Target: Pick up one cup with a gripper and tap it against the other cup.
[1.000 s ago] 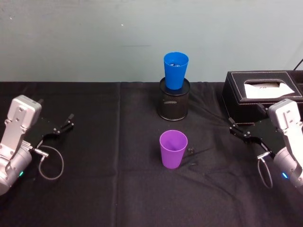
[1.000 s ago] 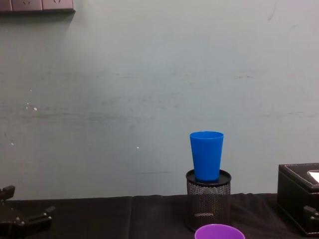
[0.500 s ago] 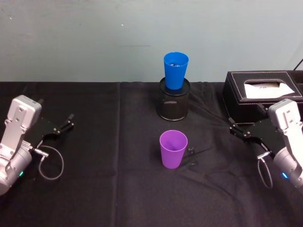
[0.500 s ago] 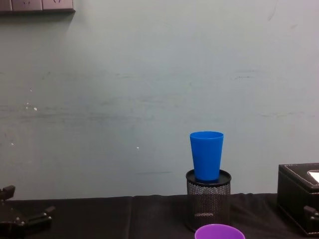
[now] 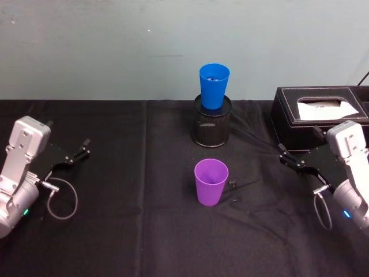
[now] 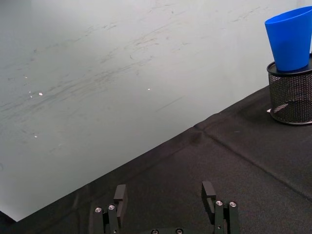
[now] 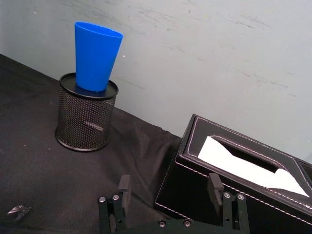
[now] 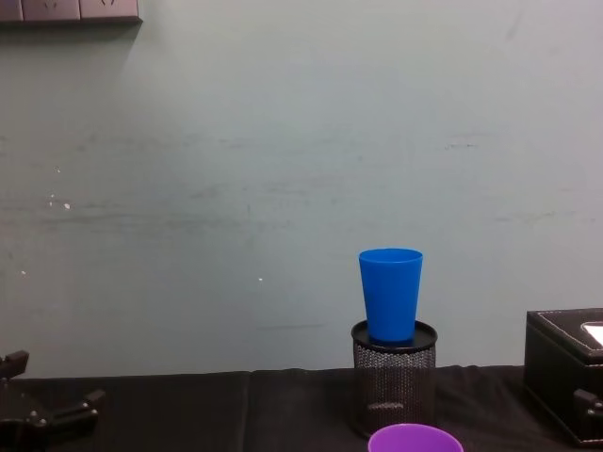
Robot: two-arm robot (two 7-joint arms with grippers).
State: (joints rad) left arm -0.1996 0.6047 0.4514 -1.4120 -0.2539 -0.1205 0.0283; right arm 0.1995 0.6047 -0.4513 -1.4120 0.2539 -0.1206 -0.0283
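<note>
The purple cup [image 5: 211, 181] stands before the blue cup [image 5: 214, 85], which sits on the mesh holder [image 5: 211, 128]. The left tool [image 5: 85, 148] and right tool [image 5: 283, 154] gape wide, both empty

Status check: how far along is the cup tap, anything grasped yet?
Nothing looks done yet. The smooth purple plastic tumbler stands upright on the black tablecloth, untouched. The bright blue plastic tumbler sits on the top of the black wire-mesh cylinder. Nothing is in hand: the left gripper and right gripper rest open at the table's sides, apart from both cups. Remaining: grasp the purple tumbler, lift it, tap the blue one.
</note>
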